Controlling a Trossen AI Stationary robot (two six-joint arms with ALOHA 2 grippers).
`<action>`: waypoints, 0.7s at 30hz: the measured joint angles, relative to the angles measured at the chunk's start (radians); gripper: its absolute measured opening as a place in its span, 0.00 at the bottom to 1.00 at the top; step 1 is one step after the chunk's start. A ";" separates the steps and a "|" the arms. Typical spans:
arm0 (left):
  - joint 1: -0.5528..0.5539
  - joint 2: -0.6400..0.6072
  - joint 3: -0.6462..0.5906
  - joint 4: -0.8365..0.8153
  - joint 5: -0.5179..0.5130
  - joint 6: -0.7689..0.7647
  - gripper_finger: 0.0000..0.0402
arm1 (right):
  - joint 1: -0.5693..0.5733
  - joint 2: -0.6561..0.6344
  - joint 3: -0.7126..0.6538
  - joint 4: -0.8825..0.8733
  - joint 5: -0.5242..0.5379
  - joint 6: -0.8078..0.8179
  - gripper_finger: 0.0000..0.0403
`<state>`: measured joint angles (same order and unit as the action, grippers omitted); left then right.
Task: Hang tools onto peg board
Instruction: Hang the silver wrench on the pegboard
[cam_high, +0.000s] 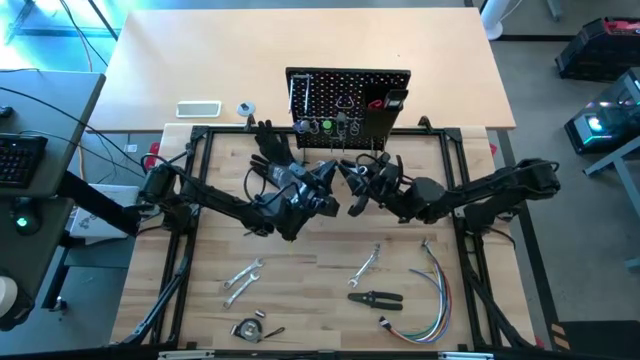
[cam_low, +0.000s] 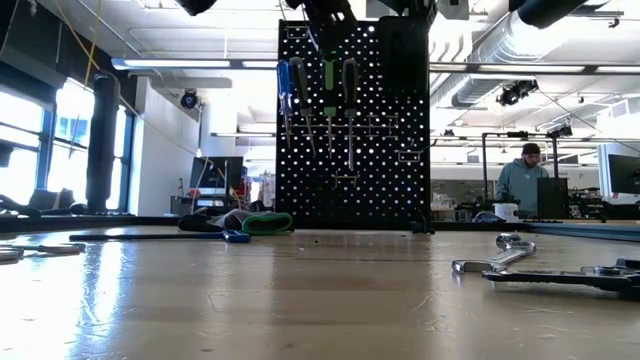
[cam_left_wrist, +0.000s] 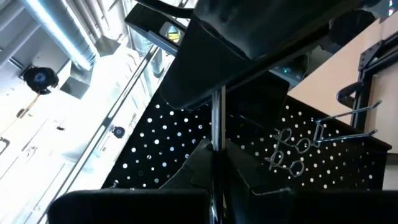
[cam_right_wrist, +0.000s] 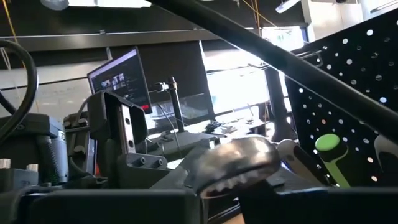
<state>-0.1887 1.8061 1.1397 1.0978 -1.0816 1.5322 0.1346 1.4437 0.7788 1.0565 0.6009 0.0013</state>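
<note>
High view: both tools meet before the black perforated peg board (cam_high: 348, 98) at the desk's far edge. Left tool (cam_high: 325, 188) is clamped on a thin metal shaft (cam_left_wrist: 216, 118); right tool (cam_high: 357, 188) (grip unclear) touches a silver wrench head (cam_right_wrist: 239, 163). Transfer slowly, steadily.

I see both grippers crowding front of upright black perforated peg board (cam_high: 348, 100), no gap between. Bare wooden tabletop (cam_high: 310, 275) centre passable; silver wrenches (cam_high: 241, 278), coloured wire bundle (cam_high: 432, 296) flank it.
</note>
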 joint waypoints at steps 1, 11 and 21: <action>0.001 0.003 0.000 0.003 -0.001 0.000 0.01 | -0.004 0.000 0.000 0.000 -0.007 0.000 0.12; 0.023 0.005 0.000 -0.006 0.000 -0.012 0.03 | -0.021 0.000 0.000 -0.005 -0.026 -0.009 0.06; 0.026 0.005 0.001 -0.084 -0.005 -0.114 0.23 | -0.018 0.000 0.000 -0.007 -0.031 -0.077 0.03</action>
<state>-0.1627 1.8111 1.1408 1.0136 -1.0863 1.4184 0.1165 1.4433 0.7784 1.0496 0.5697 -0.0760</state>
